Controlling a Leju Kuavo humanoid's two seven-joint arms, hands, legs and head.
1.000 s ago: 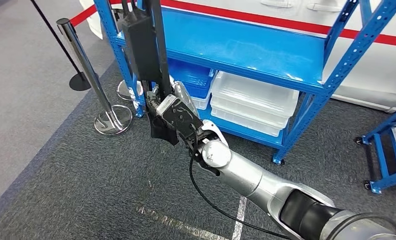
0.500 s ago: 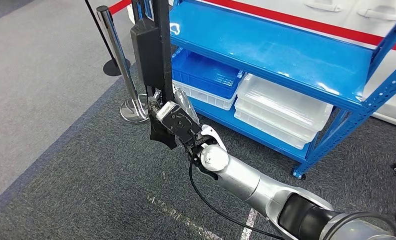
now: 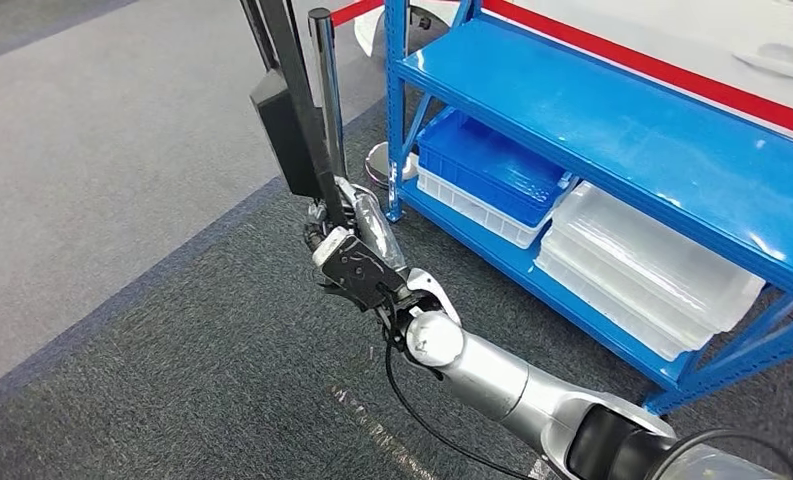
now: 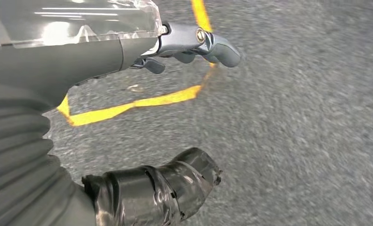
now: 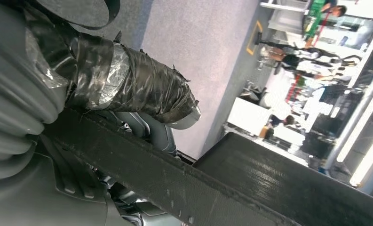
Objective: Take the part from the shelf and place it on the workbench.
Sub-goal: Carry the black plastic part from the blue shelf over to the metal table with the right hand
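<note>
A: What is seen from the head view?

B: A long black part (image 3: 294, 110) is held upright by the right hand (image 3: 347, 245), whose fingers are closed around its lower end. The part rises out of the top of the picture and carries a black box-shaped piece on its side. It is held over the dark carpet (image 3: 202, 370), just beside the blue shelf (image 3: 612, 110).

A: And what is stored on the shelf?

B: On the lower level a blue crate (image 3: 492, 165) is stacked on a white one (image 3: 467, 207); what lies in them cannot be made out. Beside these, a stack of clear plastic trays (image 3: 652, 270) is seen. The upper level is a bare blue board.

A: What is shown in the left wrist view?

B: The left hand (image 4: 194, 44) is seen above the grey carpet with yellow tape lines (image 4: 142, 101). Its fingers are spread loosely and nothing is held in it. The thumb (image 4: 161, 188) is wrapped in black tape.

A: And in the right wrist view?

B: The black part (image 5: 198, 183) is seen pressed against the right hand (image 5: 81, 141), with the taped thumb (image 5: 132, 92) folded over it. Behind, a blurred hall with a few people (image 5: 292, 59) is glimpsed.
</note>
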